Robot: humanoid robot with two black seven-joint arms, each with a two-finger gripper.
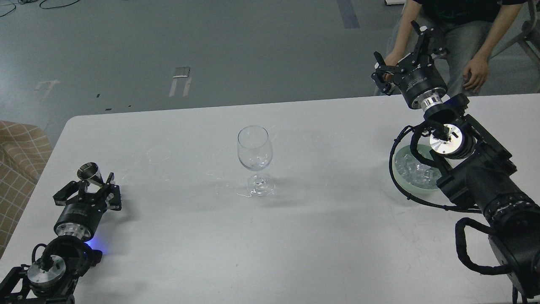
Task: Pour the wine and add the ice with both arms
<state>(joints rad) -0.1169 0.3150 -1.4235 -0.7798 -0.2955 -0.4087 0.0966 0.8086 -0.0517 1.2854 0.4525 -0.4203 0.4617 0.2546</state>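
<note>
An empty clear wine glass (253,159) stands upright at the middle of the white table (295,236). Clear ice cubes (411,169) lie in a pale green glass bowl (398,174) at the right, partly hidden by my right arm. My right gripper (400,48) is raised beyond the table's far edge, well above and behind the bowl, fingers spread and empty. My left gripper (87,189) lies low at the left, fingers spread. A small shiny metal cup (88,172) stands just at its fingertips; I cannot tell if they touch it.
A person sits beyond the far right edge, one hand (473,76) close to my right gripper. A checked tan seat (19,156) stands left of the table. Black cable loops (468,249) hang off my right arm.
</note>
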